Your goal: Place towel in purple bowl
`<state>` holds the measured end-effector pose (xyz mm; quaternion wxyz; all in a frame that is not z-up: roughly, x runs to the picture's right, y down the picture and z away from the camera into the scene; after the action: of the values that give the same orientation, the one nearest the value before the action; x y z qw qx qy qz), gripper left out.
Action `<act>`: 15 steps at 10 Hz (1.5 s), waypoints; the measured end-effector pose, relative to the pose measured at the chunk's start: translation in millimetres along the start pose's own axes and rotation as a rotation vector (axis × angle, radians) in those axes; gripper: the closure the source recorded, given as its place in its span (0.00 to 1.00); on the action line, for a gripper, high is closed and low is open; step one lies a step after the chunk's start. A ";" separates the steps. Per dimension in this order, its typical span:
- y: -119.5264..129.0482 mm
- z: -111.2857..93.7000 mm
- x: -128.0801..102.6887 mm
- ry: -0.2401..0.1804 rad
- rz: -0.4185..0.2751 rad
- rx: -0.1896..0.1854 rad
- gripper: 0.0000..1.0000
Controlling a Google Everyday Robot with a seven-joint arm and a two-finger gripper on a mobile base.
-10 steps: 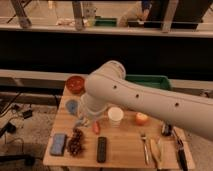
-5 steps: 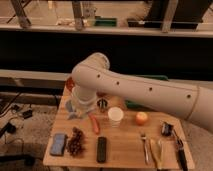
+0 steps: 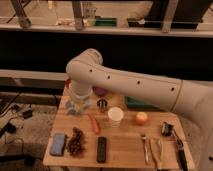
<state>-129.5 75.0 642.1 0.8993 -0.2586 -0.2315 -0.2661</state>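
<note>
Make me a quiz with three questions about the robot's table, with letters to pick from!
1. What sits on the two sides of the white cup?
A. a carrot and an orange ball
B. two bowls
C. two spoons

2. What colour is the block at the table's near corner, on the picture's left?
A. yellow
B. green
C. blue

3. How is the robot's hand?
A. spread wide open
B. shut
C. gripping the white cup

Answers:
1 A: the carrot lies on one side of the cup and the orange ball on the other.
2 C: the block looks blue against the wood.
3 B: the hand hangs over the table to the left of the white cup, with its fingers together and apart from the cup.
</note>
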 end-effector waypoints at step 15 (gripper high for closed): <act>-18.9 -18.8 108.7 0.132 0.152 0.033 1.00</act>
<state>-53.9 11.2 694.5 0.9343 -0.2424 -0.1556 -0.2098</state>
